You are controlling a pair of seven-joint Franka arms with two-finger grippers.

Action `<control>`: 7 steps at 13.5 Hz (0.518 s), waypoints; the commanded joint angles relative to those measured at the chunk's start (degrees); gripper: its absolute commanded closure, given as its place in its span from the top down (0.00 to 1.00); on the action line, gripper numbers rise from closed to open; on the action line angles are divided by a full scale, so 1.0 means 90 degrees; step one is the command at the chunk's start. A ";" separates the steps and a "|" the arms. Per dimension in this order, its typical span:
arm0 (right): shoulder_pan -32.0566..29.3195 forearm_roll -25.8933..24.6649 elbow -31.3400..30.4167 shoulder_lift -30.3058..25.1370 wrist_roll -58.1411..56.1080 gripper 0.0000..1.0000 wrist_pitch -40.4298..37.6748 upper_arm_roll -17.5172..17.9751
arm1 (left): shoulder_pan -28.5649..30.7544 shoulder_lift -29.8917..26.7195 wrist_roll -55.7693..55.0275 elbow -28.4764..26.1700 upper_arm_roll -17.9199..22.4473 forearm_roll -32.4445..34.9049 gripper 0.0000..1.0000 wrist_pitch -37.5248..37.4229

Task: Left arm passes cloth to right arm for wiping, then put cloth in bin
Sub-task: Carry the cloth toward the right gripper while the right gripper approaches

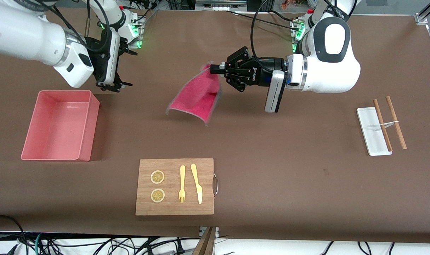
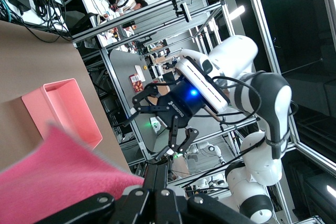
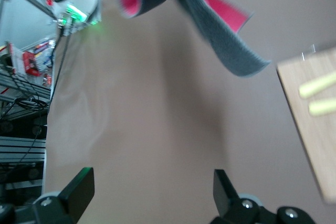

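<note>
On the brown table (image 1: 271, 170), the shallow rectangular pink plastic bin (image 1: 61, 125) sits at 9 o'clock, the right gripper (image 1: 110, 85) spread empty near its 1 o'clock corner, while the left gripper (image 1: 215, 69) pinches the soft crimson cloth (image 1: 195, 97) (grey-backed) aloft mid-table.

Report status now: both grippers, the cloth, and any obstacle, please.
Left gripper shut on cloth, held over mid-table. Right gripper open, moving near bin edge. Nothing between them.

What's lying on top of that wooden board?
On the wooden board lie two lemon slices, a yellow fork and a yellow knife. Nothing covers them.
</note>
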 commanded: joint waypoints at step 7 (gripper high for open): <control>0.0095 0.1378 0.0056 0.1148 -0.2406 1.00 0.1434 0.0152 | -0.0059 0.0166 0.0062 0.0166 -0.0013 -0.0096 0.00 0.0045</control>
